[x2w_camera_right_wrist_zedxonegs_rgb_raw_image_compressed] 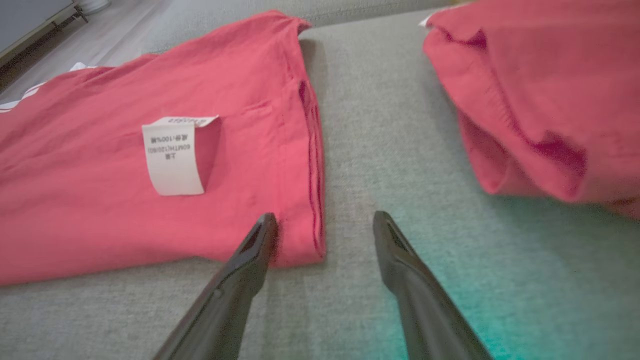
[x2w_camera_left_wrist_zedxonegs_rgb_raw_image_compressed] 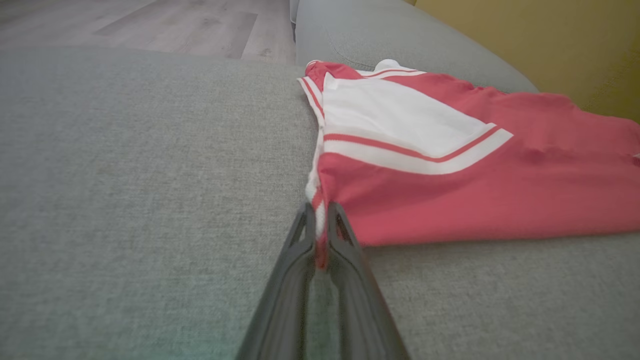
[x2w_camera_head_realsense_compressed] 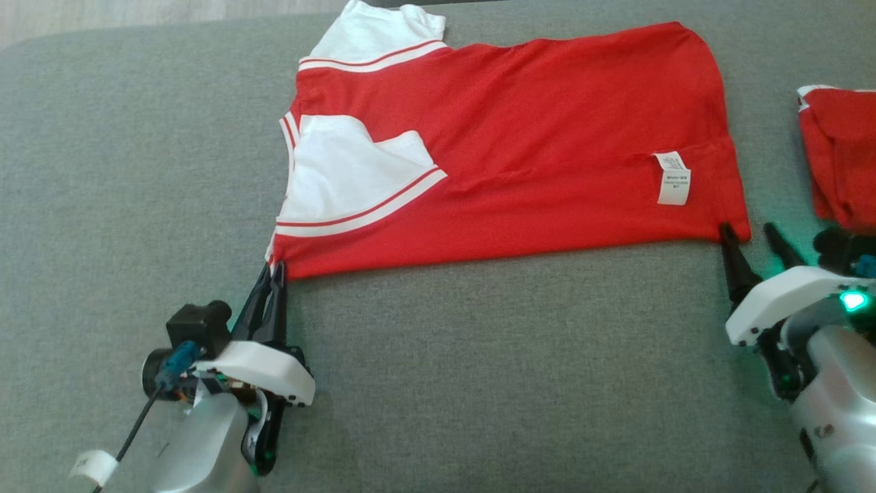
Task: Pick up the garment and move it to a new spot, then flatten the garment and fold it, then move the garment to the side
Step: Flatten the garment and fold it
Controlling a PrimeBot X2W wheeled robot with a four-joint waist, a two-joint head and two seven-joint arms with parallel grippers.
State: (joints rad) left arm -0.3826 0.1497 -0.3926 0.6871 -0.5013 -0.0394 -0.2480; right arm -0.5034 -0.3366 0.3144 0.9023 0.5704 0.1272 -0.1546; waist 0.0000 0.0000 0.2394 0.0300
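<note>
**Left corner pinched, right fingers spread at the other corner**

Red garment [x2w_camera_head_realsense_compressed: 520, 137] with white sleeves lies flat across the upper middle of the head view on the grey cushion [x2w_camera_head_realsense_compressed: 479, 376]. Its top sleeve is clipped by the frame's top edge. One white care label [x2w_camera_head_realsense_compressed: 674, 179] sits near its right end, print too small to read. A second red garment [x2w_camera_head_realsense_compressed: 842, 157] is bunched at the right edge, cut off. Count: two garments, one label, two grippers. Left gripper [x2w_camera_head_realsense_compressed: 274, 274], lower left, reaches up-frame with its fingers closed tight on the garment's lower left corner. Right gripper [x2w_camera_head_realsense_compressed: 747, 231], lower right, has its fingers spread wide and holds nothing. One tip is at the lower right corner, the other over bare cushion.
</note>
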